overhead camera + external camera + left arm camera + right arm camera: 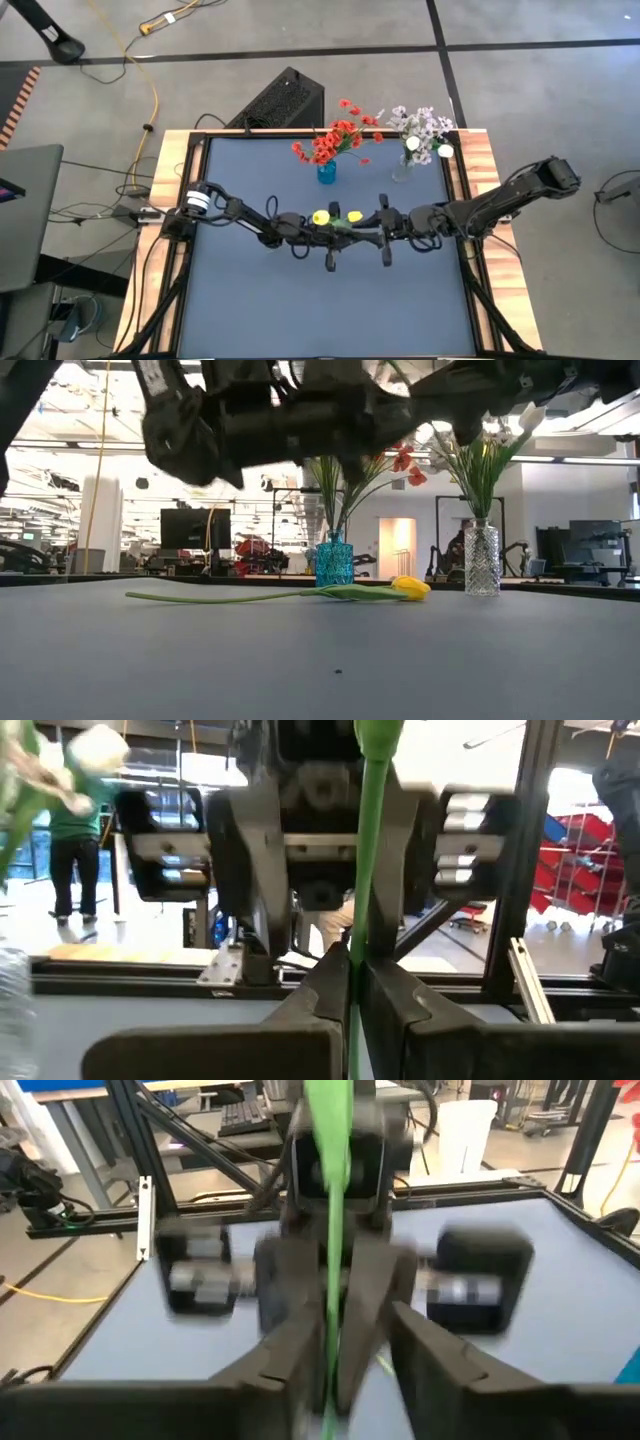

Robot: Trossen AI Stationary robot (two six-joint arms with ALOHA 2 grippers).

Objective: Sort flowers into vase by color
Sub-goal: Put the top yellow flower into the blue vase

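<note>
Mid-counter handoff: left gripper [350,982] jaws clamped on a yellow tulip's green stem [372,840]; right gripper [345,1355] jaws narrowly parted around that stem.

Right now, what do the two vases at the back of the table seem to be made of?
The blue faceted vase looks like tinted glass: translucent, with a glinting cut pattern. The clear ribbed vase also looks like glass, since green stems show through it. Clear plastic cannot be excluded for either.

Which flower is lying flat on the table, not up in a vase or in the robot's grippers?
The yellow tulip on the table. It lies on its side in front of the blue vase, while the red flowers and the pale ones stand upright in vases.
</note>
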